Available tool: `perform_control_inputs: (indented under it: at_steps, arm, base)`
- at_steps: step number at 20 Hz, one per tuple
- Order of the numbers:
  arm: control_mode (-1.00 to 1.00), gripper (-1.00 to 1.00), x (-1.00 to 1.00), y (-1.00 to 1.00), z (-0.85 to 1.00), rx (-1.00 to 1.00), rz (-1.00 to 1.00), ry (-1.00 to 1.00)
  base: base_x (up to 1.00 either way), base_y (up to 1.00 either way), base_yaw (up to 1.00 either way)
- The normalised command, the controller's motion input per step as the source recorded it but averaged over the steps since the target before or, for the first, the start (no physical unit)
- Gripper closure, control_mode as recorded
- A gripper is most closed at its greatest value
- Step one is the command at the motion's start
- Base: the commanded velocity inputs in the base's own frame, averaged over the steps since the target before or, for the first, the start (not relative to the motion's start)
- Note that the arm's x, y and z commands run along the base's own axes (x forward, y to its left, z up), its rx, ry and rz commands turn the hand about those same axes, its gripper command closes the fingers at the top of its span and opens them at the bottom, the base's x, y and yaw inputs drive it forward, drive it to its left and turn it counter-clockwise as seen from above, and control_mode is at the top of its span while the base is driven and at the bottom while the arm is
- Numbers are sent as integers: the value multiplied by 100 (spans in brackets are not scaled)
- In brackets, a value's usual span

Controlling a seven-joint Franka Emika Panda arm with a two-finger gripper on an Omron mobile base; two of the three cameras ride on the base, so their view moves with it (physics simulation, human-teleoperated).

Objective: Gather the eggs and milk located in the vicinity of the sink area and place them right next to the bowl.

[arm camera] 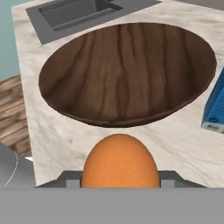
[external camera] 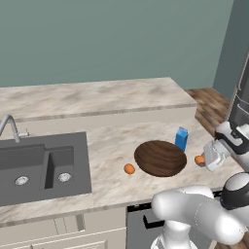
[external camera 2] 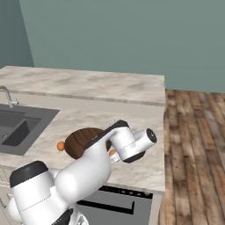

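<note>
A white robot arm reaches over a pale marbled stone counter (external camera: 112, 141) near its right end. Its jaws (arm camera: 119, 183) are closed narrowly around a small orange-brown oval egg (arm camera: 120, 162), held just beside the rim of a wide, shallow, dark brown wooden bowl (external camera: 160, 158), on the side nearest the counter's right edge. A second orange-brown egg (external camera: 129, 168) lies on the counter just off the bowl's opposite side, toward the dark grey double-basin sink (external camera: 41, 168) at the counter's left end. A small blue gabled milk carton (external camera: 181, 138) stands upright close behind the bowl.

The step in hand appears to be setting the held egg down. To do it well, the arm should lower until the egg rests on the counter, release gently so it does not roll toward the right edge, and stay clear of the carton.

The bowl is empty. Both sink basins look empty.
</note>
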Motion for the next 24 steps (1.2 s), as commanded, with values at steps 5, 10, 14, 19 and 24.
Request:
perform_control_inputs:
  at_steps: [5,10,14,19,24]
  arm:
    - [-100,100,1,0,-8,-7,0,1]
    - [-100,100,7,2,-35,-7,0,0]
    - [-100,100,11,4,-17,-5,0,0]
    - [-100,100,11,7,0,-4,0,0]
    - [-100,100,5,10,0,-2,0,0]
  base:
    - [0,0,0]
    - [0,0,0]
    - [0,0,0]
    - [0,0,0]
    - [0,0,0]
